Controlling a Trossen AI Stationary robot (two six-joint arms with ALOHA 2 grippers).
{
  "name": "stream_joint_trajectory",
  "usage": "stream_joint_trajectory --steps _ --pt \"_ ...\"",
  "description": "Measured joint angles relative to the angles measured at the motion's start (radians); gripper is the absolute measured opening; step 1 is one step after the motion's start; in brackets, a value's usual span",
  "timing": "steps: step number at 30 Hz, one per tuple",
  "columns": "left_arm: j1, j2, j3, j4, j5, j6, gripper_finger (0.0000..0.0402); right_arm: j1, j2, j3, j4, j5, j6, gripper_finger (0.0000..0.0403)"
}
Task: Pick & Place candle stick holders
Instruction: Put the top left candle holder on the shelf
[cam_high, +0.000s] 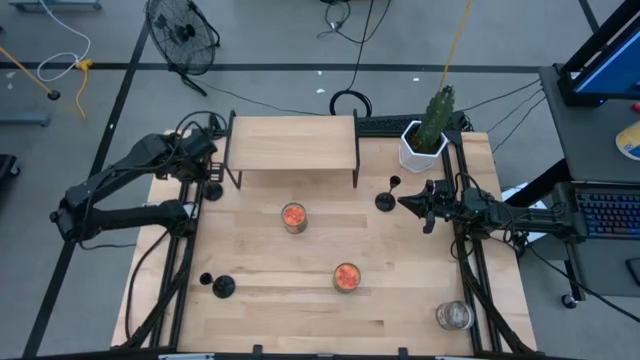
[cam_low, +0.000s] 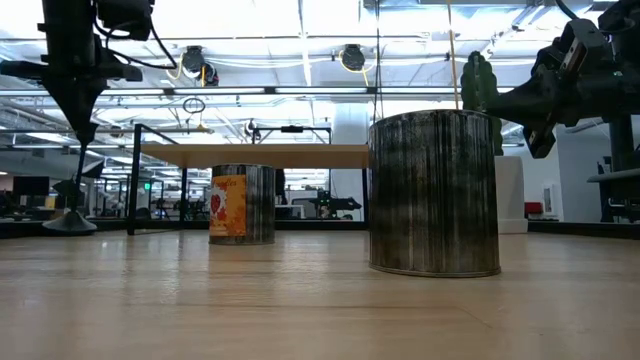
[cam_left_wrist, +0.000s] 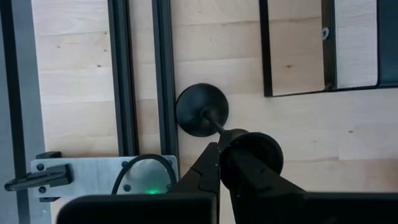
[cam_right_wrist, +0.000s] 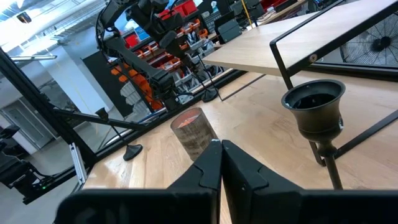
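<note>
Three candle stick holders stand upright on the table (cam_high: 300, 310): one by the shelf's (cam_high: 292, 143) left leg (cam_high: 213, 189) with the left gripper (cam_high: 207, 172) right over it, fingers seemingly pinched together against its stem just under the cup; one near the shelf's right leg (cam_high: 386, 200); and one alone at the front left (cam_high: 223, 287). The right gripper (cam_high: 412, 203) hangs just beside the second holder with its fingers together on nothing, that holder's stem rising vertically off to one side of the fingertips, so I'd judge the right arm much the nearer for it. No writing is legible on the orange-labelled jars (cam_high: 293, 216).
</note>
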Motion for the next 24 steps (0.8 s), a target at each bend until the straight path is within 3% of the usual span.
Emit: stream_joint_trajectory --steps 6,17,24 --pt "0.0 0.0 0.0 0.005 0.003 0.002 0.0009 0.0 0.0 0.0 0.0 0.0 0.0 0.0004" --pt "0.0 -0.001 0.003 0.033 0.099 0.015 0.0005 0.0 0.0 0.0 0.0 0.0 0.0 0.0004" --pt "0.0 -0.001 0.003 0.035 0.086 0.02 0.0004 0.0 0.0 0.0 0.0 0.0 0.0 0.0004"
